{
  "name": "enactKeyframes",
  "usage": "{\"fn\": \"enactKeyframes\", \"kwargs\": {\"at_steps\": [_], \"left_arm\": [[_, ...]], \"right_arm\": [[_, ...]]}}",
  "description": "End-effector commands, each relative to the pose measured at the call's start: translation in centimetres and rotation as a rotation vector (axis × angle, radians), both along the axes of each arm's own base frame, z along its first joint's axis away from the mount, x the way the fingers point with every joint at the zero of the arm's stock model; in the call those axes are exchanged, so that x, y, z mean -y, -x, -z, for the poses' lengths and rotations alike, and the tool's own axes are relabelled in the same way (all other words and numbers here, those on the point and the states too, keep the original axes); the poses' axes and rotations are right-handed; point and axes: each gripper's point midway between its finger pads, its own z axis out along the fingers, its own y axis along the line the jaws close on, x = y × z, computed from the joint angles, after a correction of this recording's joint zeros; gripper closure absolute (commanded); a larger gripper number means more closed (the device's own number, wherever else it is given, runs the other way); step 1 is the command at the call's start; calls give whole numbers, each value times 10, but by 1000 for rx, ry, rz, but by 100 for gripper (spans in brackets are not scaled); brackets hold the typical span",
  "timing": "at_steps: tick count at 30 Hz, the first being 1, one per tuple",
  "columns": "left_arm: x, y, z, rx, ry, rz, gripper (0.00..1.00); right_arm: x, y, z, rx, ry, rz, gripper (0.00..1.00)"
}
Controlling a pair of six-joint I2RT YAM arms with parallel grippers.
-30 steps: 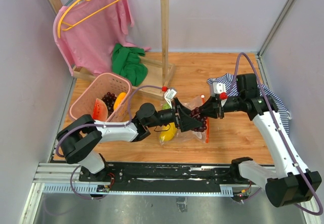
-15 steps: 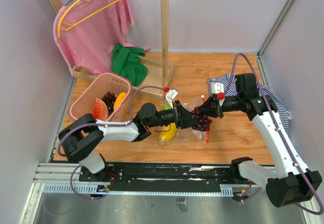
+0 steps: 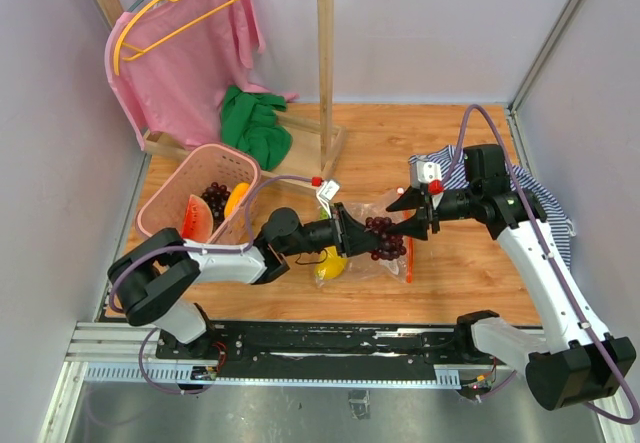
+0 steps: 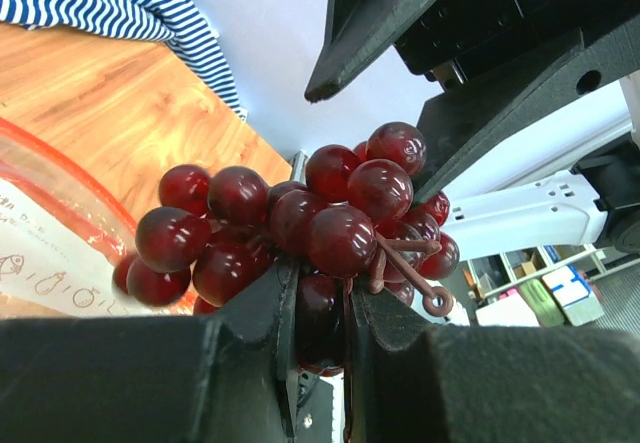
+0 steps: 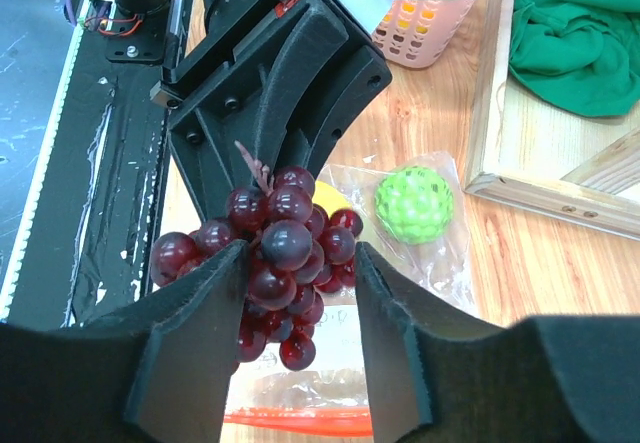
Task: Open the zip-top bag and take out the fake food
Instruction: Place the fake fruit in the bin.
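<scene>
A dark red grape bunch (image 3: pixel 385 238) hangs above the table between both arms. My left gripper (image 3: pixel 364 235) is shut on a lower grape of the grape bunch (image 4: pixel 300 223); its jaws pinch that grape from both sides. My right gripper (image 5: pixel 300 263) stands open around the grape bunch (image 5: pixel 285 253), one finger touching it and the other apart. Below lies the clear zip-top bag (image 5: pixel 300 383) with its red-orange strip. A green ball (image 5: pixel 414 203) and a yellow fruit (image 3: pixel 330 263) rest in the bag (image 3: pixel 365 263).
A pink basket (image 3: pixel 230 155) at the left holds a watermelon slice (image 3: pixel 196 218), another grape bunch and an orange fruit. A striped cloth (image 3: pixel 455 168) lies behind the right arm. A wooden rack (image 3: pixel 325 63) with a pink shirt and a green cloth (image 3: pixel 255 123) stands at the back.
My left gripper closed on the grape bunch and drew back slightly left with it. My right gripper, shut on the bunch before, has opened its jaws.
</scene>
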Motion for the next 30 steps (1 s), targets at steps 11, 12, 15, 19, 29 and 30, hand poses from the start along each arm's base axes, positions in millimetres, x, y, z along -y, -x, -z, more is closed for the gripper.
{"fn": "enactKeyframes", "kwargs": {"at_steps": [11,12,15,19,29,30], "left_arm": [[-37,-9,-24,48,84,-90,99],[-40,-10,-24,48,82,-96,99],[-49,-11,-24,49,78,-111,99],[-65,-15,-26,55,60,-147,100],[-127,-50,-23,52,-142,-370,100],[-134,-54,-24,57,-167,-402,100]], "right_arm": [[-1,15,-9,-32,-72,-33,19],[-1,15,-10,-34,-78,-33,17],[2,17,-9,-37,-97,-34,16],[8,18,-6,-33,-121,-20,15],[29,-3,29,-42,-110,90,12],[33,-6,34,-47,-102,109,11]]}}
